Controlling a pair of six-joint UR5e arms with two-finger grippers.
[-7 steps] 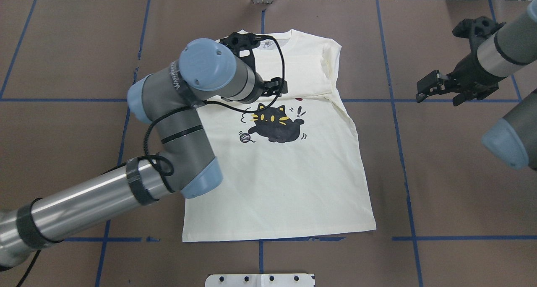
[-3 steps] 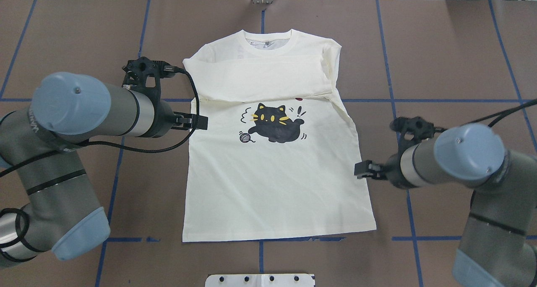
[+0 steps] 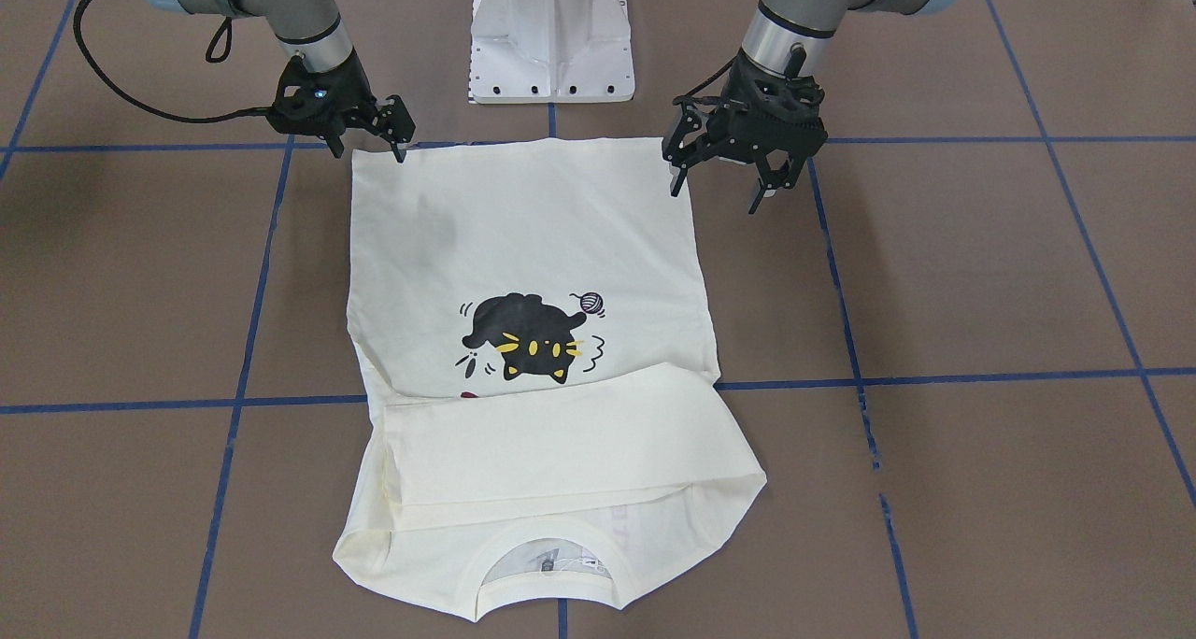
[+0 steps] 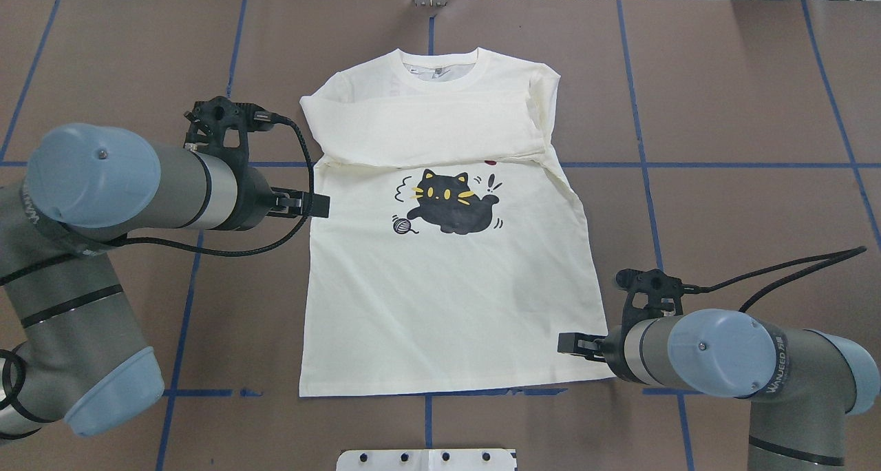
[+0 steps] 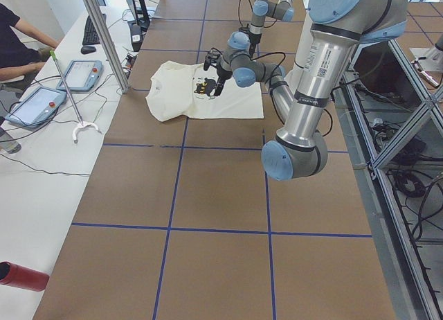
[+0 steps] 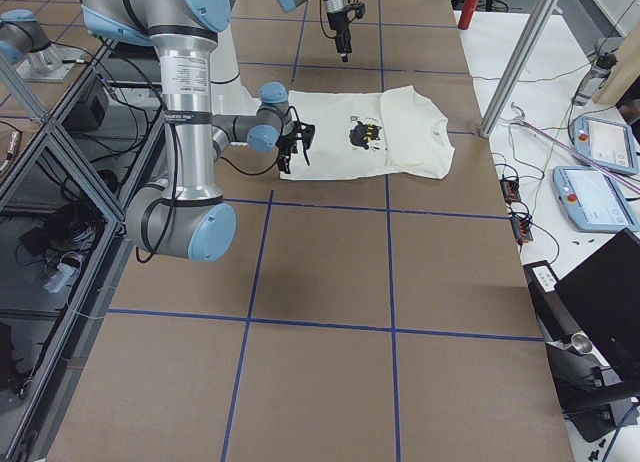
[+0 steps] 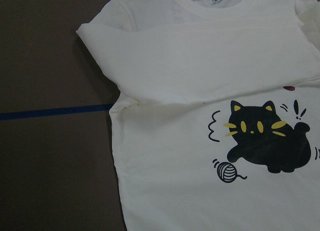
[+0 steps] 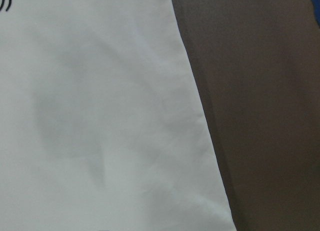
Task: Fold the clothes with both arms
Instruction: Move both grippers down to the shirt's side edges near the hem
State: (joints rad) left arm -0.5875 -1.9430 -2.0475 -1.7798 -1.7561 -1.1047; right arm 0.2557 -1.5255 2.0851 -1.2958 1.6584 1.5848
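While flat, T-shirt (image 4: 447, 299), long axis toward white pedestal (image 4: 427, 460), neck (image 4: 444, 63) farthest.

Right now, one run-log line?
T-shirt: flat, sleeves folded across chest | left gripper: open, at side edge | right gripper: open, near hem corner

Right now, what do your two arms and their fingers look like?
Both the left arm and right arm are grey metal tubes with light-blue joint caps. A black cable loops from each wrist. Lettering marks the right arm. The left gripper and right gripper are black, with slim fingers.
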